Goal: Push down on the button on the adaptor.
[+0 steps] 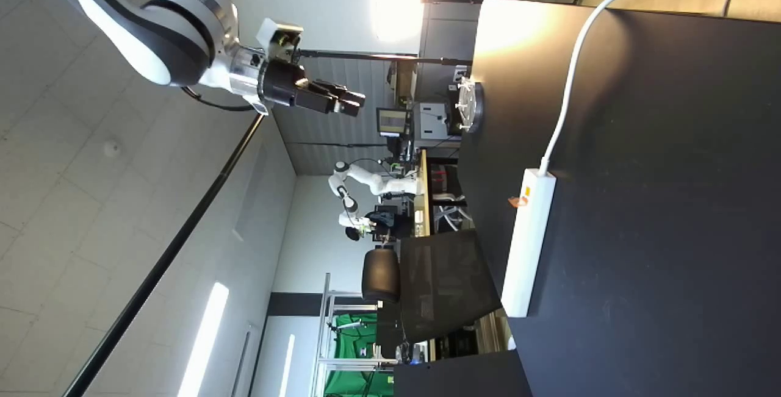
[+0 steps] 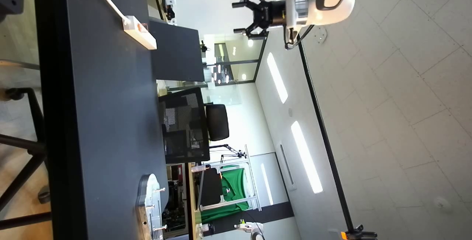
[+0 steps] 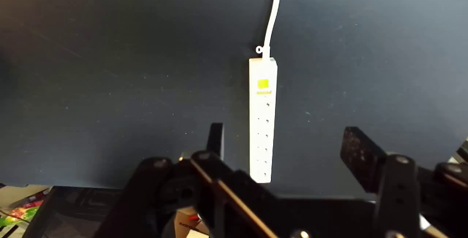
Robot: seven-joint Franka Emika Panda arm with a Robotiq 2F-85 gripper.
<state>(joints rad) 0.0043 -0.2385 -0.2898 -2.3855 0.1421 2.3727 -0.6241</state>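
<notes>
Wrist view's showing the adaptor (image 3: 262, 132) lying on the dark table (image 3: 146, 102), button (image 3: 263, 83) sitting near the end w/ the cord (image 3: 271, 22). Danger: gripper (image 2: 239, 17) is gaping, nothing btwn its jaws, so dropping straight is prob. risking straddling the adaptor & missing the button; off-centre pressing could be tipping it. Arm (image 1: 158, 43) is hanging high, aiming down, well above the table.
</notes>
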